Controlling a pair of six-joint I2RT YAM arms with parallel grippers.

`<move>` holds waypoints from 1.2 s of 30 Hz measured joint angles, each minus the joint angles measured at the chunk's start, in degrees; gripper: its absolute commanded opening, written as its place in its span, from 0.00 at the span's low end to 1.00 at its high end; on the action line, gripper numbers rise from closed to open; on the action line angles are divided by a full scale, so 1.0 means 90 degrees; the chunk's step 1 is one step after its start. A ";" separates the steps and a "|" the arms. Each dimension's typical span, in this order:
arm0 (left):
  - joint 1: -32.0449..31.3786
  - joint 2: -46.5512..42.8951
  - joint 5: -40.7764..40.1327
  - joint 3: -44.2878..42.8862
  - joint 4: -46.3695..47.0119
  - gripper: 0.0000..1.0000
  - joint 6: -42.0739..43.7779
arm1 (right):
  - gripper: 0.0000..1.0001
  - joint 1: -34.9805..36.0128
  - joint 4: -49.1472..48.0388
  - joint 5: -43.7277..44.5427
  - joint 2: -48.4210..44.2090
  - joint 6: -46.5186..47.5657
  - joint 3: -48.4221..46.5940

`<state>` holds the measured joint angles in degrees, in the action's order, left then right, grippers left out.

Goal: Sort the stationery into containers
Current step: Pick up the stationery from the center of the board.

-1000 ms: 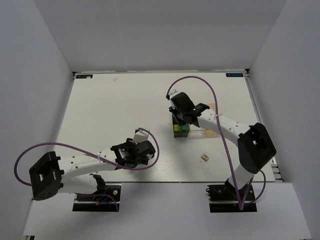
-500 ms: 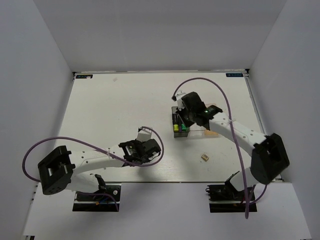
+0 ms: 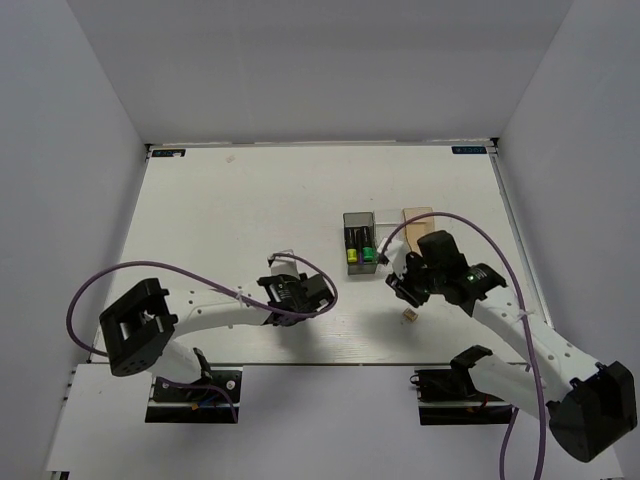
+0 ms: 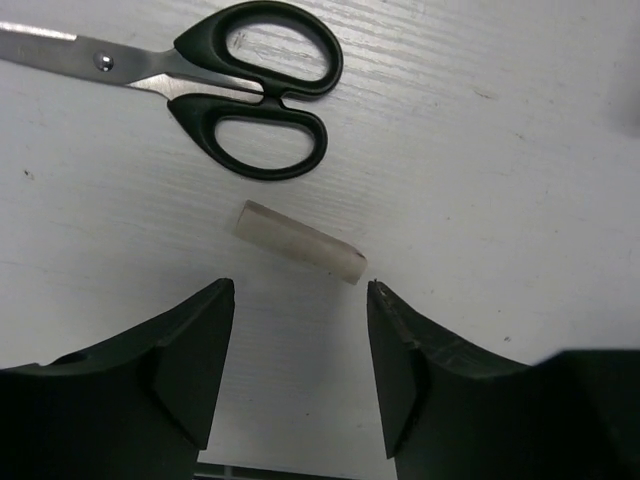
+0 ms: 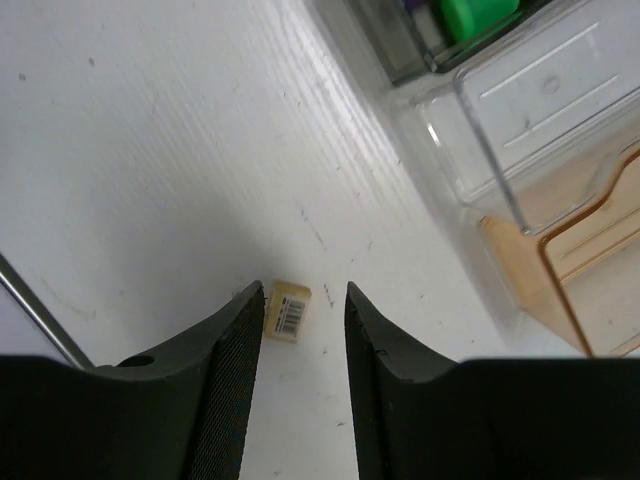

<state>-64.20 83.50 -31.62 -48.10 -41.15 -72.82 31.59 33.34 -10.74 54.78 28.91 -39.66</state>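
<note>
Tiny tan cube [image 5: 288, 311], barcode-printed on top

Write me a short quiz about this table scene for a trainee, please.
1. True or false: the scissors lie on the table, beside the grey block.
2. Which box holds the highlighters? A dark, B clear, C orange.
3. Which item lies nearest the right gripper?
Key: 1 true; 2 A, the dark box; 3 the tan cube.
</note>
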 measured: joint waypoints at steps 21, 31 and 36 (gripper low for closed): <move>0.0129 0.1190 -0.0406 -0.0447 -0.0070 0.12 -0.2137 | 0.53 -0.0610 0.0461 -0.0447 -0.0578 0.0753 0.0838; -0.0197 0.1212 -0.0284 -0.1209 -0.0022 0.00 -0.0838 | 0.64 -0.0998 0.0454 -0.0294 -0.0648 0.0964 0.0843; -0.0340 0.1280 -0.0255 -0.2815 0.0248 0.00 0.0447 | 0.62 -0.1168 0.0483 -0.0313 -0.0612 0.0716 0.0843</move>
<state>-67.26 95.02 -33.91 -73.43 -38.92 -68.79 21.08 37.69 -13.56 49.28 35.35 -32.08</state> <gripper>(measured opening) 0.261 0.624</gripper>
